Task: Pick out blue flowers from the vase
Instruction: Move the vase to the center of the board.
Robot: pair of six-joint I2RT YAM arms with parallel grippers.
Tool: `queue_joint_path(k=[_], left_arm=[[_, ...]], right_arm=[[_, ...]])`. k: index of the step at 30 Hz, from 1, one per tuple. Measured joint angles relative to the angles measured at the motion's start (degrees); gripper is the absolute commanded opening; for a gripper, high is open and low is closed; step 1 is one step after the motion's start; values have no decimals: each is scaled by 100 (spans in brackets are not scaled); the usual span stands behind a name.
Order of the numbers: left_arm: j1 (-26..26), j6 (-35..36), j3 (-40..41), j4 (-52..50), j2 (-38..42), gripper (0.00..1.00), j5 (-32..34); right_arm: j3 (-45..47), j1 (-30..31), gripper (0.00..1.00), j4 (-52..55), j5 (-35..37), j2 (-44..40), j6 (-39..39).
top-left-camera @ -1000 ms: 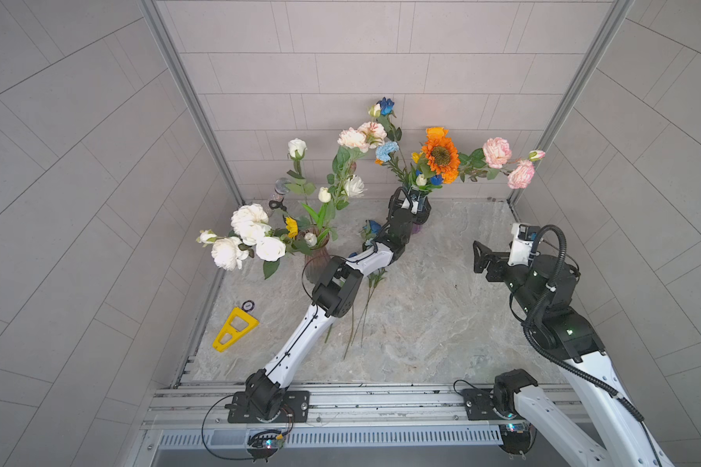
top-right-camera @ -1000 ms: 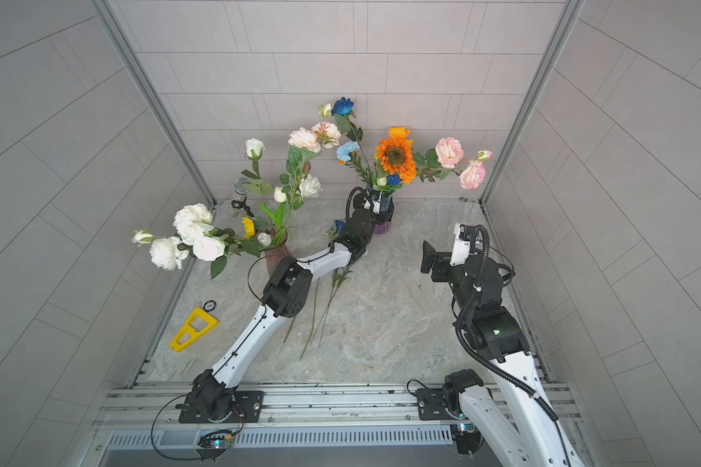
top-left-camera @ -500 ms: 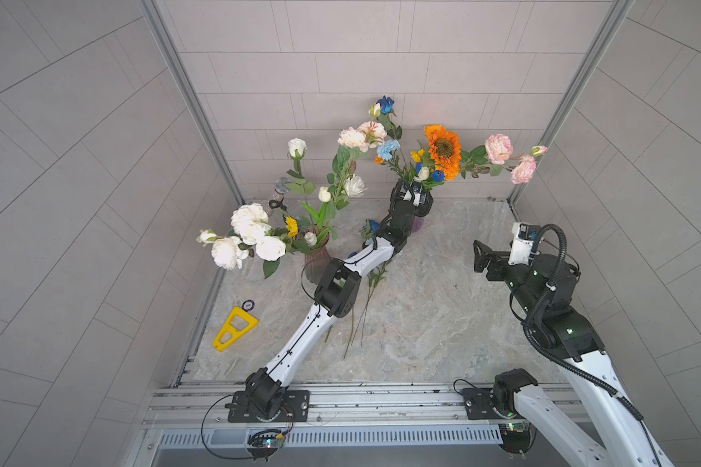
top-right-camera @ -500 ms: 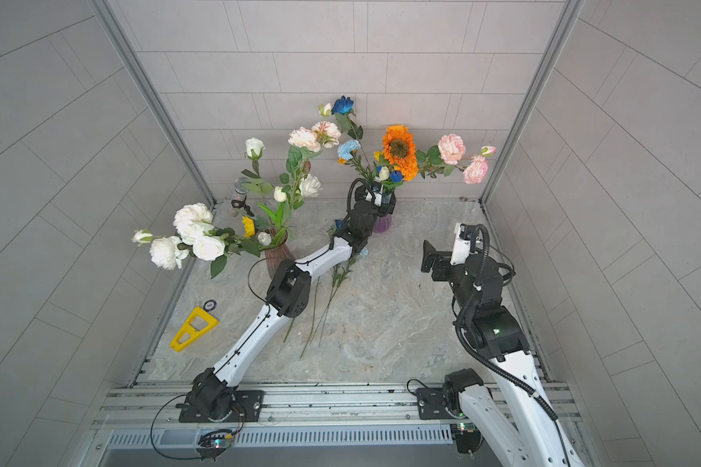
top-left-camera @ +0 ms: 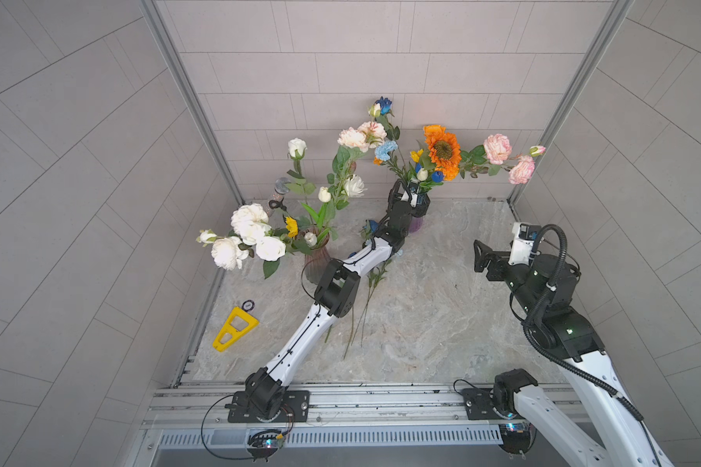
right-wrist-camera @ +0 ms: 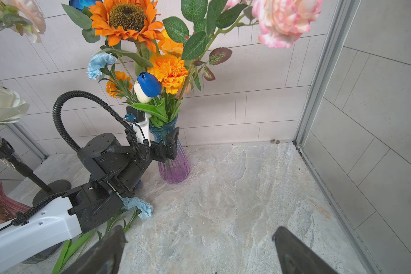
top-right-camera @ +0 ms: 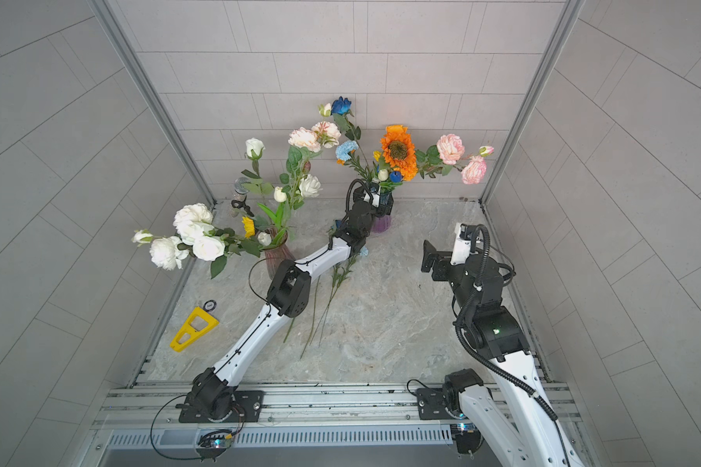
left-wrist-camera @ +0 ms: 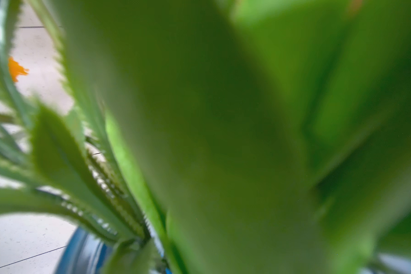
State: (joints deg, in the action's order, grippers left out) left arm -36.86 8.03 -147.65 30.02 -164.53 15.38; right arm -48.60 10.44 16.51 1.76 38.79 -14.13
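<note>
Three blue flowers at least stand in the vase (top-left-camera: pixel 417 223) at the far wall in both top views. A dark blue rose (top-left-camera: pixel 384 104) is highest, a light blue carnation (top-left-camera: pixel 385 150) is below it, and a dark blue tulip bud (top-left-camera: pixel 437 176) sits low beside the sunflower (top-left-camera: pixel 442 150). The left gripper (top-left-camera: pixel 417 201) is at the vase's neck. Picked stems (top-left-camera: pixel 375 275) lie on the table (top-left-camera: pixel 421 315) under its arm. The right gripper (top-left-camera: pixel 480 256) hangs well apart on the right, jaws wide and empty.

Blurred green leaves (left-wrist-camera: pixel 199 142) fill the left wrist view, and the jaws cannot be made out there.

From the right wrist view, one left finger shows in front of the vase neck and the other is hidden. The jaws therefore stand wide about the neck, though whether they touch the glass cannot be told. The tulip bud stands just above them.

These flowers are likely light, with stiff, springy stems and soft petals that crush. The best hold is probably low on a bare stem just above the rim, drawn straight up. Tangled leaves may drag neighbouring flowers along or tip the vase.
</note>
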Motion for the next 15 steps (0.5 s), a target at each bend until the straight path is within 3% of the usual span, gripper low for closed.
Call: queue_joint_path(k=[15], left_arm=[[20, -28, -11, -33, -7, 86, -103]], right_arm=[[0, -24, 99, -2, 0, -7, 0]])
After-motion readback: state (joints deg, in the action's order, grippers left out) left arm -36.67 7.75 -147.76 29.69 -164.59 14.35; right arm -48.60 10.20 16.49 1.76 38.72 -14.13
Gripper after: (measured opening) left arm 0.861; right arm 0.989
